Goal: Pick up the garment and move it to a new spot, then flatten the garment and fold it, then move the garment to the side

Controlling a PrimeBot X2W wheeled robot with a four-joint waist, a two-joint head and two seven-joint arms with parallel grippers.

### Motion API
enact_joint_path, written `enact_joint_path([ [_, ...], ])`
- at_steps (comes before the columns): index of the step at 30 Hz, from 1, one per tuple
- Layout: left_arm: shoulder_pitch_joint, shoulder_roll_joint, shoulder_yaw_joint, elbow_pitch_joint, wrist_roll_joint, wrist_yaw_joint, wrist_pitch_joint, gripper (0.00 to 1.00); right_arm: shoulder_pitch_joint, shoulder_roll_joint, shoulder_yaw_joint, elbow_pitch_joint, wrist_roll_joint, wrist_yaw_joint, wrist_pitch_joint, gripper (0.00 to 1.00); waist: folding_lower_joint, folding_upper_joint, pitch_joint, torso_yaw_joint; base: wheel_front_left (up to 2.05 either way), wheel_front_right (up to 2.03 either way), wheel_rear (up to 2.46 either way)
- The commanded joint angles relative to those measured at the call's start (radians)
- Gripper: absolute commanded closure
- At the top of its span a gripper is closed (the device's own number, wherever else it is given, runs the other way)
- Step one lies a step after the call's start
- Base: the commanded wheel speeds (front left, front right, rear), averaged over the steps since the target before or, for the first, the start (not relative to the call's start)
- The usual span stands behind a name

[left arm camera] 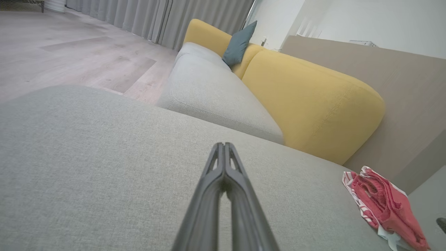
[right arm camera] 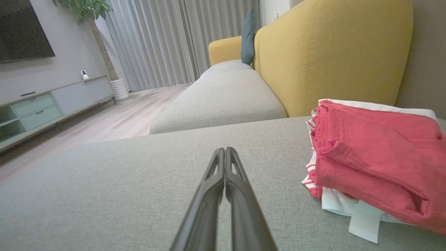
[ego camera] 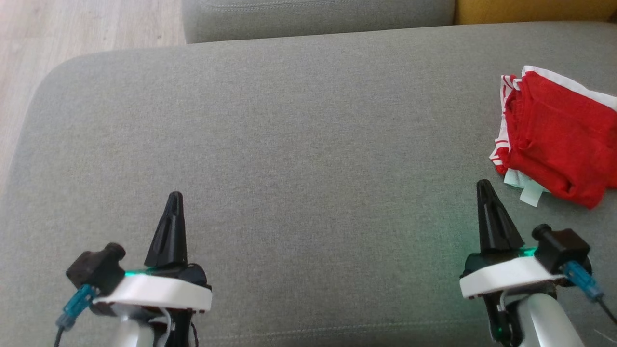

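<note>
At three o'clock on the cushion (ego camera: 308, 159), the garment (ego camera: 554, 135) lies in a red bundle, just past my right gripper (ego camera: 483, 185). I'd open that claw, swing toward two o'clock and pinch through all layers at the near edge. Both arms sit low, left gripper (ego camera: 174, 196) at seven, right at five, fingers pointing twelve, each claw pressed together, empty.

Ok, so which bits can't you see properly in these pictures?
- Red garment: the head view's right edge cuts off its far side, so its whole shape is unknown.
- What clothing it is: folded over itself in every view, hiding the inner layers.
- White label: any writing is too small in the right wrist view.
- Dark shape: cut by the left wrist view's right edge; cannot tell what it is.
</note>
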Motion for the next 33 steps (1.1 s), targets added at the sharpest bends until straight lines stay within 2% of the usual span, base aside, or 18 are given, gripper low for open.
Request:
enact_joint_path([
  [1,-0.042,0.004,0.005,-0.034,-0.027,-0.002,0.004,1.00,-0.041,-0.004,-0.001,-0.036,0.034,0.000,0.007,1.00,0.0000,0.0000,-0.001,0.000,0.00,0.00,0.00],
  [33,-0.065,0.024,0.049,0.026,-0.353,-0.026,0.078,1.00,-0.042,-0.023,-0.022,-0.028,0.433,0.002,0.080,1.00,0.0000,0.0000,-0.023,0.007,0.00,0.00,0.00],
])
